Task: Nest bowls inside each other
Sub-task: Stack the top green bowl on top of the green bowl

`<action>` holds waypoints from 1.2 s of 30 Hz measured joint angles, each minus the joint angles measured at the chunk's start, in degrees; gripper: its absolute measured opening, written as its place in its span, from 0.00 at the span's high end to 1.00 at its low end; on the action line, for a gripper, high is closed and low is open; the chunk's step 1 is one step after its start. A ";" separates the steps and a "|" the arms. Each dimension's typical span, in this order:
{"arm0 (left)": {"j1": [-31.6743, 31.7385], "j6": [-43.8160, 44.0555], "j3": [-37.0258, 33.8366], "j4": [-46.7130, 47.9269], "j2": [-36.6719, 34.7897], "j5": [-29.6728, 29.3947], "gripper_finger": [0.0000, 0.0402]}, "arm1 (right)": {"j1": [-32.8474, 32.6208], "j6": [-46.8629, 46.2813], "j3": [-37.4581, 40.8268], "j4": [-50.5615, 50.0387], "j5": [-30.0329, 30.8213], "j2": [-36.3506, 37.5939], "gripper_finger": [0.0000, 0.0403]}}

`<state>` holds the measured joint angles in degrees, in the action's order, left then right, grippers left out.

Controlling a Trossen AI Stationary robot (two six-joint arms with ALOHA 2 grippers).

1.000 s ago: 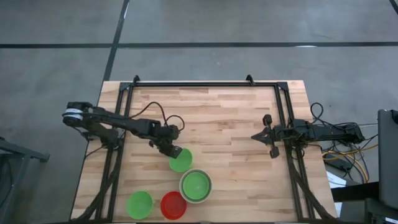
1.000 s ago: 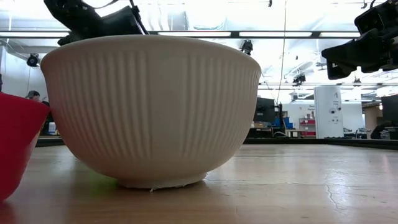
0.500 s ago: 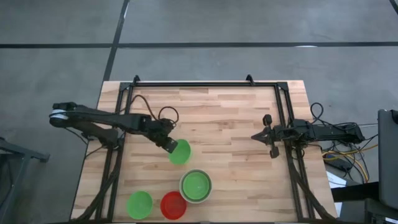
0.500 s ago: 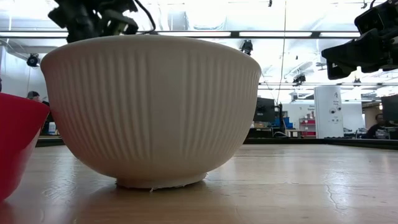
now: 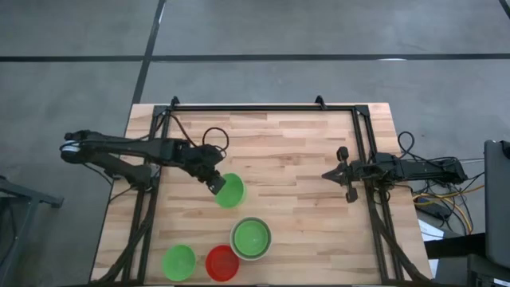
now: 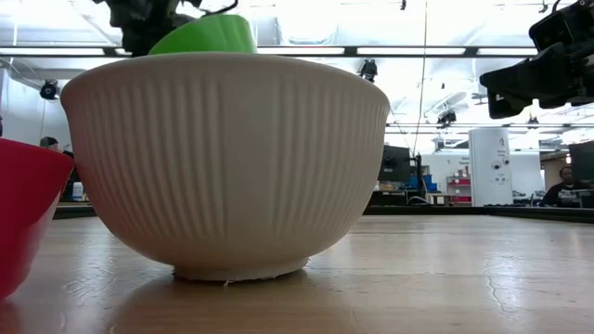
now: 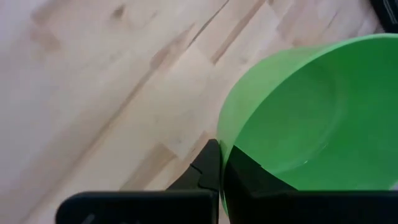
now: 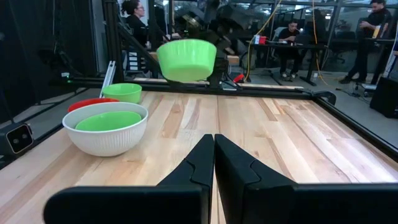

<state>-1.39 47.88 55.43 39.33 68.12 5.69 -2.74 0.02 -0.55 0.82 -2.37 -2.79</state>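
My left gripper [image 5: 215,185] is shut on a green bowl [image 5: 230,191], which hangs in the air over the table's middle left; the right wrist view shows that bowl [image 8: 186,58] well above the wood. Nearer the front edge a white ribbed bowl [image 5: 251,238] stands on its base with another green bowl [image 5: 252,236] inside it. A red bowl [image 5: 222,263] and a third green bowl [image 5: 178,262] stand at the front edge. My right gripper [image 5: 344,175] waits shut at the table's right side. My left gripper holds the green bowl by its rim [image 7: 219,138] on the side toward the table's left. One finger [image 7: 249,174] is inside the bowl and the other finger [image 7: 208,169] outside its wall. The fingers slant down from the left. The bowl is lifted clear, mouth up and slightly tilted.
A black metal frame [image 5: 263,107] runs along the table's far edge and down both sides. Bare wood [image 5: 295,151] lies between the arms. Beyond the table, people and desks [image 8: 292,37] show in the room.
My left gripper has risen and drawn a little toward the table's far edge, rolling at the wrist, still shut on the green bowl. The bowl has been lifted clear of the table and now shows above the white bowl's rim in the low view.
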 joint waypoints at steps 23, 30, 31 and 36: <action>-9.27 -2.24 4.66 1.53 0.70 -6.27 0.99 | 0.00 0.00 0.01 0.00 0.00 0.00 0.98; -10.25 -0.98 4.99 -0.24 2.17 -6.27 0.99 | 0.02 0.00 0.00 0.00 0.00 0.00 0.98; -10.37 -0.98 5.31 -0.56 2.72 -6.27 0.99 | 0.00 0.01 0.02 0.00 0.00 0.00 0.98; -10.57 -0.98 6.81 -1.27 6.42 -6.25 0.99 | 0.01 0.00 0.00 0.00 0.00 0.00 0.98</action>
<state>-11.96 46.90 62.24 38.06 74.54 -0.56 -2.72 0.01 -0.56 0.82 -2.37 -2.79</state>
